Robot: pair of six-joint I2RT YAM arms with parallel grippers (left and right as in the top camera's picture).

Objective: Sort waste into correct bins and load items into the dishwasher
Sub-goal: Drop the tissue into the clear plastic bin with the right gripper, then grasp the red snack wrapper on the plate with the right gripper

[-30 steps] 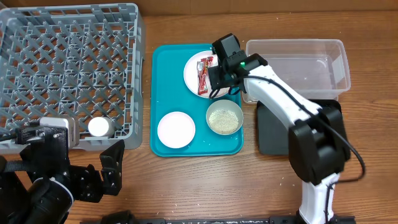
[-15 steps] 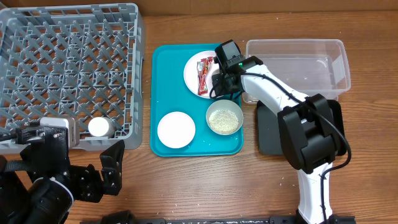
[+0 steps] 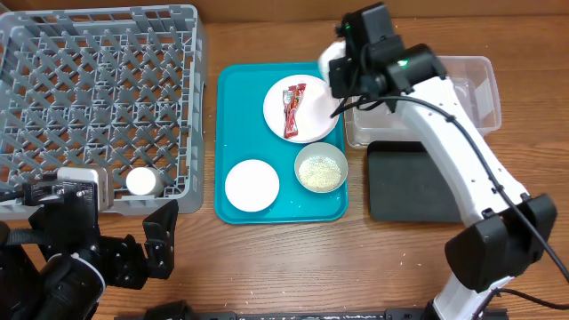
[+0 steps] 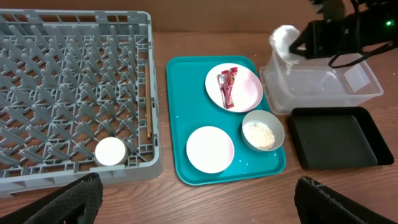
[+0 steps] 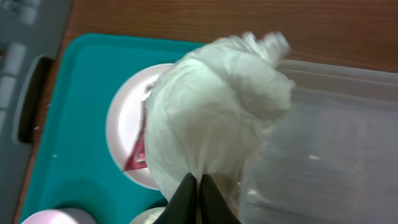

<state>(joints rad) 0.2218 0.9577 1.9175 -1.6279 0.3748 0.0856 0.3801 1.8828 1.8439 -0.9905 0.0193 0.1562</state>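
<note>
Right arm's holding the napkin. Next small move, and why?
Probably carry it a bit farther over the tub, then open. The right gripper is shut on the napkin, which hangs above the tub's rim nearest the tray, so releasing now might miss.

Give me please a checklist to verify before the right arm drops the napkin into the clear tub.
1. The right gripper is shut on the napkin: ok.
2. The napkin is fully above the clear tub: cannot tell; it hangs near the tub's left rim.
3. The tub has free room: ok, it looks empty.
4. The wrapper lies on the plate, not caught with the napkin: ok.
5. The left gripper is open and far from the tub: ok.
</note>
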